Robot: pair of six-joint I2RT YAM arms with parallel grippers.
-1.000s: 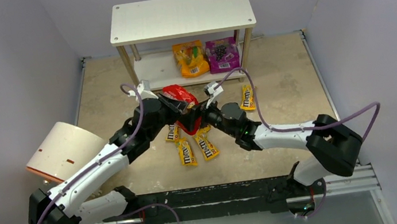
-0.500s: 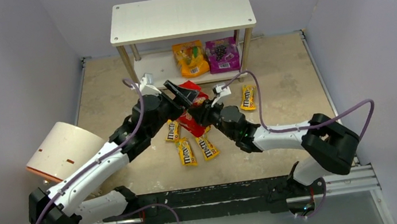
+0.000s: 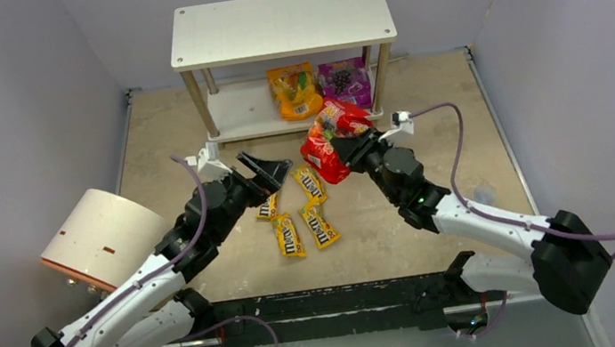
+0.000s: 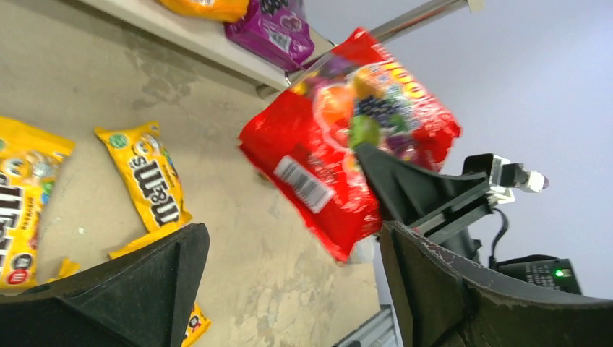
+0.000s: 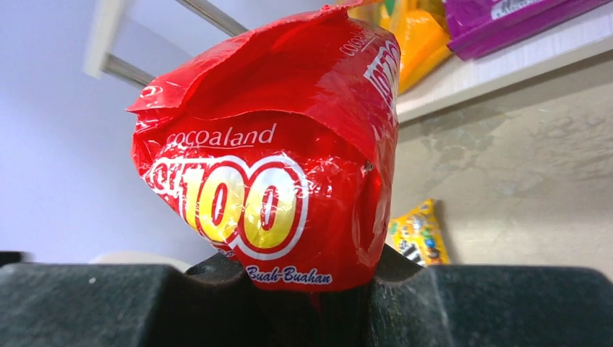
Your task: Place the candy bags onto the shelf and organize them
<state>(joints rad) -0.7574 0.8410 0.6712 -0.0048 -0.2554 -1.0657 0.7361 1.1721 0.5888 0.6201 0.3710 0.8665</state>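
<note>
The right gripper has the red pouch pinched by its lower edge, its two fingers pressed in on the crinkled foil from either side; the right wrist view shows the pouch standing up out of the gripper, with "cocoaland" and a big yellow "100" facing the lens. The pouch is off the table, just in front of the right end of the shelf and close to the front edge of the lower board. On that lower board the orange pouch and the purple pouch lie side by side towards the right, the purple one nearest the held pouch. The left gripper sits apart from the pouch, off to its left, fingers spread wide with nothing between them; from its own camera the red pouch shows across the gap of the gripper. I can make out four yellow M&M's packets lying flat on the table between the two arms, one of them partly under the left gripper. A white-and-orange cylinder lies on its side at the far left, beside the left arm
</note>
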